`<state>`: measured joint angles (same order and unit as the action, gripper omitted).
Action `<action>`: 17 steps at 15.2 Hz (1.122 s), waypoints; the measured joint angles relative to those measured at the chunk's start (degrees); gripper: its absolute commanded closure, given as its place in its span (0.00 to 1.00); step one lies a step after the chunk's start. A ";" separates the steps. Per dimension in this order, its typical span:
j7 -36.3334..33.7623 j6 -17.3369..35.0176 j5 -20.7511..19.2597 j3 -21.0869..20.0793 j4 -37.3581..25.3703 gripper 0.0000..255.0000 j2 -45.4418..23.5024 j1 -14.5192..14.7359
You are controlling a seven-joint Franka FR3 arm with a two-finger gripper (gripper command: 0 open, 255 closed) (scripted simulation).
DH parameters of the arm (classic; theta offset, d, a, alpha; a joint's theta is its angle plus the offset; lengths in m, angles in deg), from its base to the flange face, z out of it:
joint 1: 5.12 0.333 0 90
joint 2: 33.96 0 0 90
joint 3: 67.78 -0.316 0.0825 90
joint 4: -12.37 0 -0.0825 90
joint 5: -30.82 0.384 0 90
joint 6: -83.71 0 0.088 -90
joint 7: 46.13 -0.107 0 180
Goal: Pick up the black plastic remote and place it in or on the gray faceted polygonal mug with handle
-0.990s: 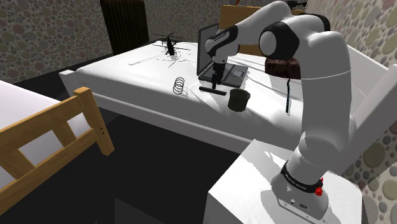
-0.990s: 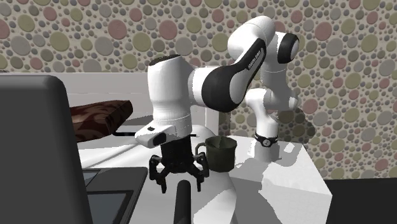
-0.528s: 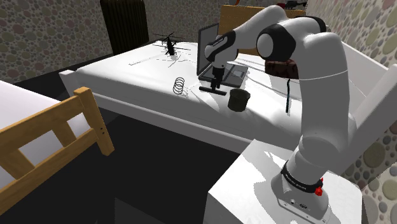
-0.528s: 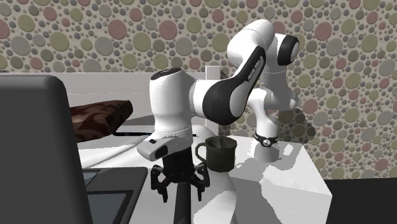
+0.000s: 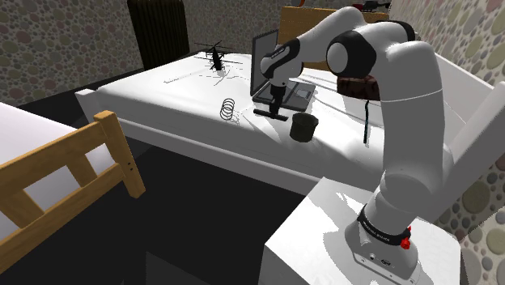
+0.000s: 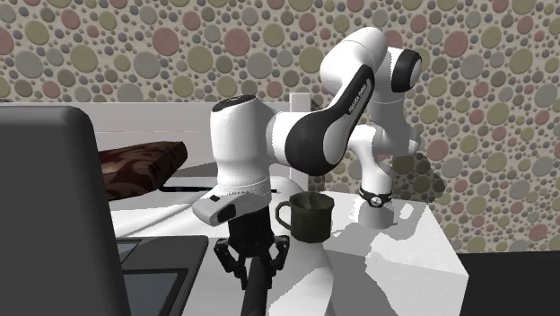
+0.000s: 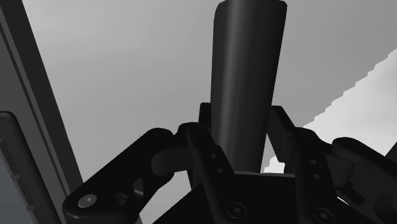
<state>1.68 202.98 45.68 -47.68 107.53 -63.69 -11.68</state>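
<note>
Bubble-patterned walls ringed the white surface (image 5: 162,97) where we worked. Our claw (image 6: 254,262) pointed straight down. Its fingers (image 7: 200,153) were drawn narrow and pressed, as far as we could judge, against both long sides of the black remote (image 7: 245,76). The remote lay flat on the surface directly beneath the claw and ran out well ahead of it. We judged it stiff, light and smooth-skinned, so a hold across its narrow width near mid-length seemed best; taken off-centre it might swing. Near the claw, on the side toward the stand, the dark faceted mug (image 6: 310,217) stood upright with nothing visible inside. On the claw's other side sat an open laptop (image 5: 269,69).
</note>
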 measured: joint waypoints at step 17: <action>-1.17 -5.42 -1.38 0.63 -2.46 1.00 2.92 0.46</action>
<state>0.51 197.56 44.30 -47.06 105.08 -60.77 -11.22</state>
